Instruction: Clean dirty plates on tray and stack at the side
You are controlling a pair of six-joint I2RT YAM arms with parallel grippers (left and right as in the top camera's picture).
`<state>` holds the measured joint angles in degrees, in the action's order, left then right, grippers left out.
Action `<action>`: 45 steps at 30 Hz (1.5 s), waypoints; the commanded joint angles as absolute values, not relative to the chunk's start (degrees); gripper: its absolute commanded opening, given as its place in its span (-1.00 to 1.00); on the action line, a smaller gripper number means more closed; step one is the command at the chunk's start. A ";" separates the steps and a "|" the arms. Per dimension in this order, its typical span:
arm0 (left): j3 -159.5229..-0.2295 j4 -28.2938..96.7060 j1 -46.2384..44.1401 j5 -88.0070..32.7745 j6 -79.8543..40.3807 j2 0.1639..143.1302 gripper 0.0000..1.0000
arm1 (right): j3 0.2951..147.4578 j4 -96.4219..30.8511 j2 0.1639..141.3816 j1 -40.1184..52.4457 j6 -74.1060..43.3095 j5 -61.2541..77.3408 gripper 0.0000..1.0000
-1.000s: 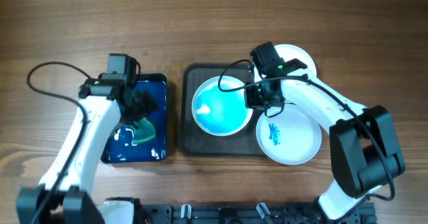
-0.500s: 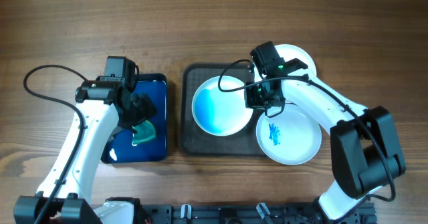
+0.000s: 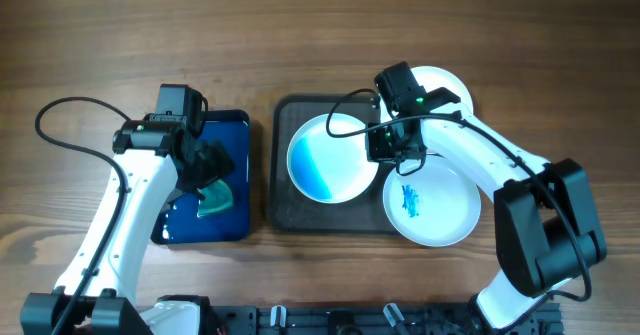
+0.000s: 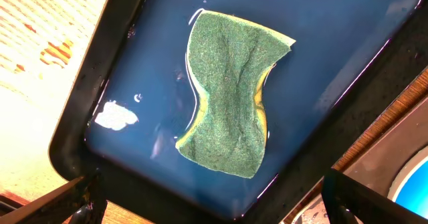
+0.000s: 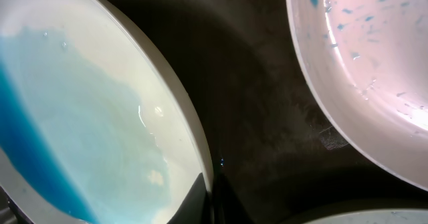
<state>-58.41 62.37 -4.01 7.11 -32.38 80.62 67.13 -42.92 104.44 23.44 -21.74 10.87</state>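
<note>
I see a dark, matte, rounded-corner tray [image 3: 283, 213] at the centre of the overhead view. On it sits a glossy white round plate [image 3: 332, 159] holding thin blue liquid. A second ago that liquid covered most of the plate; now it has gathered on the left half, leaving the right half bare and white. The right gripper [image 3: 386, 145] has its fingers pressed together, pinching this plate's right rim. In the wrist view only the dark fingertips [image 5: 198, 198] show, cut off by the bottom edge. A blue-smeared plate [image 3: 435, 210] lies lower right over the tray's end, and the right arm hides much of a third plate [image 3: 448, 82] above it. At left, the left gripper [image 3: 208, 167] hangs spread wide over a wet, shiny blue tray [image 3: 236, 125]. It has moved slightly since then. In that tray lies a coarse, buckled green sponge [image 4: 227, 110] with a yellow underside.
</note>
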 commanded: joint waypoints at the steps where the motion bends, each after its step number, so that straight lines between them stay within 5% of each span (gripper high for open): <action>1: -59.00 62.37 -4.01 6.39 -31.70 80.14 1.00 | 68.55 -43.31 102.91 23.29 -21.02 10.26 -0.91; 29: -58.98 54.52 -3.68 7.18 -28.88 80.68 1.00 | 78.11 -55.72 99.63 23.29 -13.96 6.85 -0.91; 45: -59.09 50.33 6.94 6.59 -29.28 84.09 1.00 | 83.50 -60.38 99.66 23.75 -10.44 7.33 -0.91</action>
